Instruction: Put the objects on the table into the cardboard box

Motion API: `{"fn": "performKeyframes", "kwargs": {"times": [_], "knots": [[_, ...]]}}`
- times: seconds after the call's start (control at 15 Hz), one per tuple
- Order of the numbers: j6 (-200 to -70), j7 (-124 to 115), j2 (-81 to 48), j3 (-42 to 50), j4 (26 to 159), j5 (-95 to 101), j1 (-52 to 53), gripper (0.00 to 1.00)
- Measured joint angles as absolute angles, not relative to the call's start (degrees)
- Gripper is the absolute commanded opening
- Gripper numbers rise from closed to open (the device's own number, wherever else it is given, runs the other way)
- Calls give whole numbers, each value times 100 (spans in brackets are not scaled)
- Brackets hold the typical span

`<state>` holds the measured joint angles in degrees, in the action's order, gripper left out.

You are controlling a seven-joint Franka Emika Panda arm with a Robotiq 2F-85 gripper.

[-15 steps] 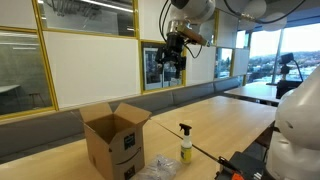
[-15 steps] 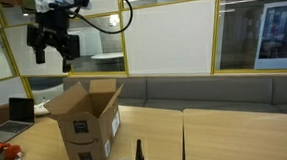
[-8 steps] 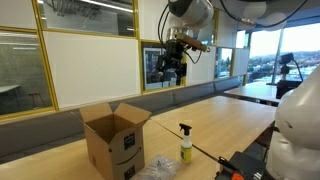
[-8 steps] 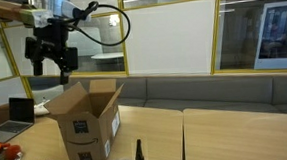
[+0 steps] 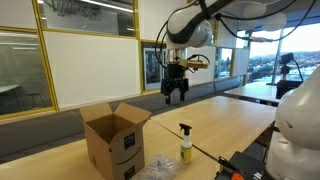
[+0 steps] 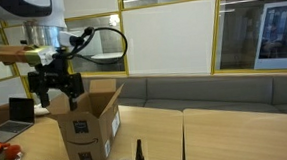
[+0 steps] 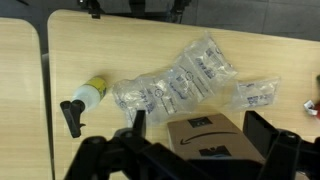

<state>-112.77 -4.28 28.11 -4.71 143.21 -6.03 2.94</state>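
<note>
My gripper (image 5: pixel 175 92) (image 6: pixel 57 90) hangs open and empty in the air, high over the table (image 5: pixel 235 118) and beside the cardboard box (image 5: pixel 115 140) (image 6: pixel 86 124). The box stands with its flaps open. In the wrist view the gripper (image 7: pixel 200 128) frames the box (image 7: pixel 205 137) between its two dark fingers (image 7: pixel 137 121). The yellow-green spray bottle (image 5: pixel 186 146) (image 7: pixel 88 95) stands upright to one side of the box. The clear plastic film bundle (image 5: pixel 158 167) (image 7: pixel 175 85) lies on the wood in front of the box, with a smaller piece (image 7: pixel 255 93) beside it.
A dark seam (image 7: pixel 45 90) crosses the tabletop. A laptop (image 6: pixel 20 110) sits off to one side of the box. Black and orange gear (image 5: pixel 245 165) lies at the near table edge beside a white robot body (image 5: pixel 300 130). Bench seating and glass walls run behind.
The arm has swung downward over the last second, bringing the open gripper lower and nearer the box. The bottle, film and box have not moved.
</note>
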Motion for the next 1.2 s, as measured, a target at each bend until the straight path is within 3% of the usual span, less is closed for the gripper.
{"fn": "performKeyframes", "kwargs": {"times": [0.73,1.2], "knots": [[-13965,-366,2358,112,15828,1416,-760,100],[-15403,696,887,979,15563,402,-885,100]]}}
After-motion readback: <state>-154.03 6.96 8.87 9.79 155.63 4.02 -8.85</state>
